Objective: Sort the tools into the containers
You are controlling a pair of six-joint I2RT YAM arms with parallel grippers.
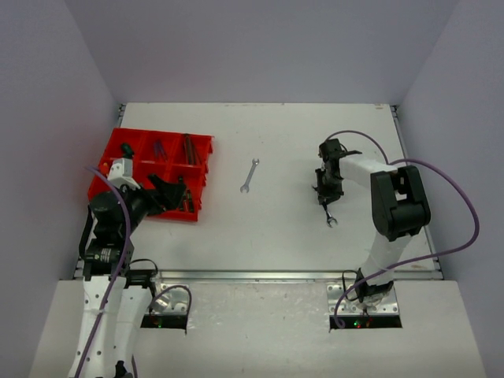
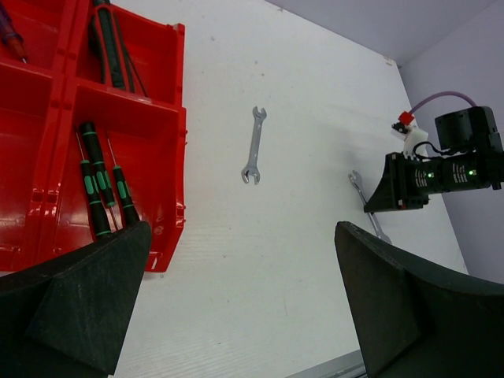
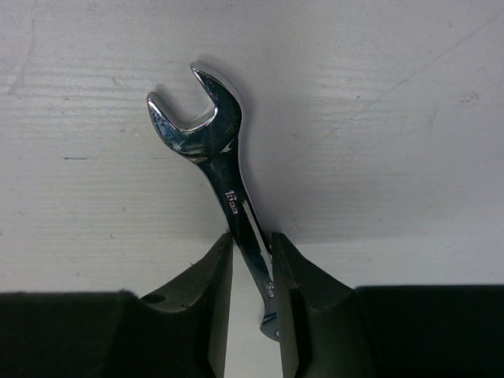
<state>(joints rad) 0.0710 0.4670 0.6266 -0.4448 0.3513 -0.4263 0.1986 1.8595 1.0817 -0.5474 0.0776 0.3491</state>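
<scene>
Though well inside table (image 1: 299, 236) edges, right pincer (image 3: 252, 252) tight on wrench (image 3: 232, 197).

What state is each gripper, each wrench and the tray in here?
left gripper, open, empty.
right gripper, shut on near wrench.
near wrench, lying on the table, shank gripped.
middle wrench, lying free on the table.
red tray, holding screwdrivers in several compartments.

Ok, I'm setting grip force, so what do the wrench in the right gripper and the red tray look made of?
Wrench: metal, likely chrome-plated steel. It is mirror-bright silver with sharp reflections and a stamped size mark. Red tray: probably moulded plastic. It is uniform glossy red with thin walls and rounded edges.
</scene>
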